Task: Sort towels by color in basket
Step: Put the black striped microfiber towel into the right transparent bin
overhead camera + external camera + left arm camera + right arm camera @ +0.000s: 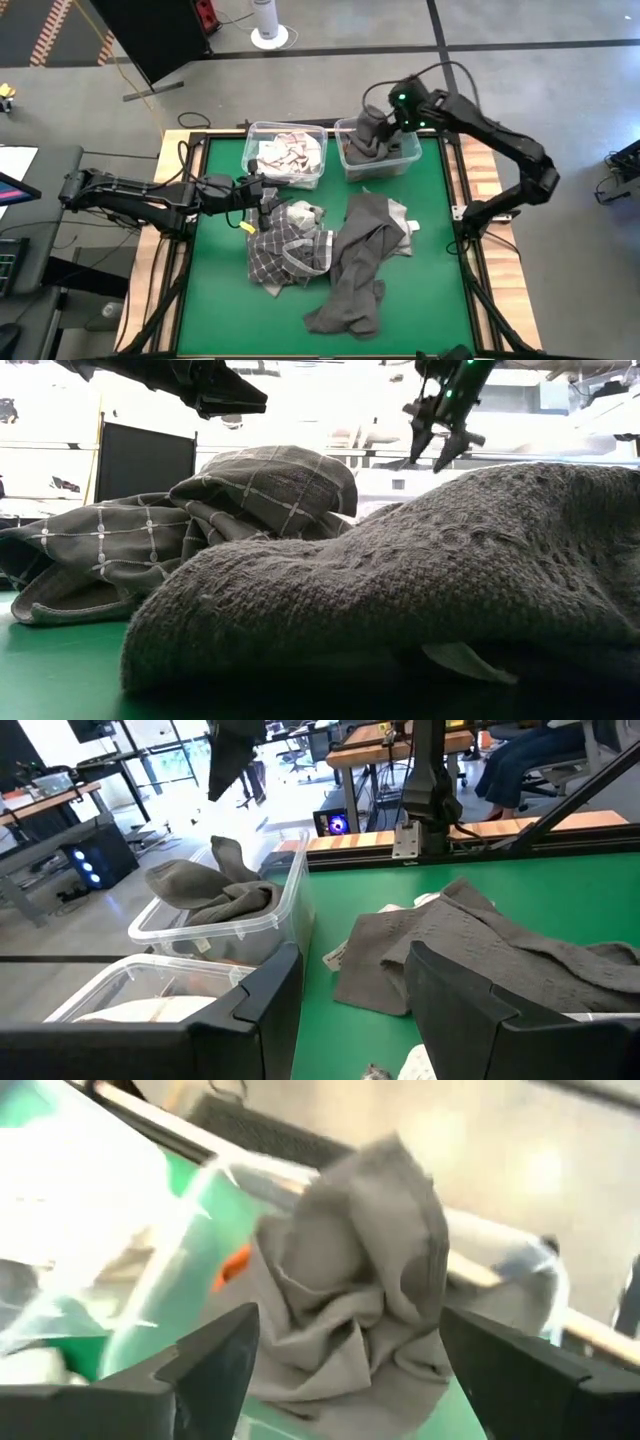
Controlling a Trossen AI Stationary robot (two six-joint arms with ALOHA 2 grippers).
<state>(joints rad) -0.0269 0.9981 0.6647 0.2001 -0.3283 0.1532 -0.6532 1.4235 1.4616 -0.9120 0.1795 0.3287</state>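
No text, label, brand, number or sign can be read in any of the views; nothing legible stands on the towels, the bins, the desk or the arms.

A dark grey towel (420, 570) fronts a checked towel (180, 525) on the green table (50, 675).
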